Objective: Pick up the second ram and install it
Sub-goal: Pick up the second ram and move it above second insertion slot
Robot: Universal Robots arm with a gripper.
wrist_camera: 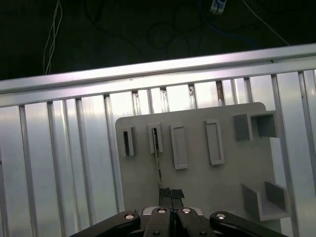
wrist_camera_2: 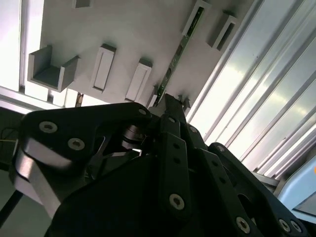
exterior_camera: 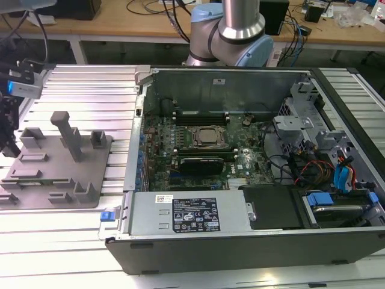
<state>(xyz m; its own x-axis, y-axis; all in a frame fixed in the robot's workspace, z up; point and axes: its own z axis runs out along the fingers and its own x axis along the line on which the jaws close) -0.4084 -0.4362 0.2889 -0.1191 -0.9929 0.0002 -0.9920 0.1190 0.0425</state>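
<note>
This looks like a robotics lab or workshop. A ribbed aluminium table (exterior_camera: 90,84) carries an open computer case (exterior_camera: 240,253) and a grey fixture plate (exterior_camera: 60,174). At upper centre a robot arm (exterior_camera: 240,18) rises before a wooden workbench (exterior_camera: 120,24) strewn with cables (exterior_camera: 174,24).

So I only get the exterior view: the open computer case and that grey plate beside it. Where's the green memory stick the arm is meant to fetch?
Observer: In the second wrist view, the second ram stands on edge on the grey fixture plate, with its far end in one of the raised slots.
Visitor: And does the arm have hold of it?
Observer: It doesn't look so. In the first wrist view, the fingers are closed together on nothing.
</note>
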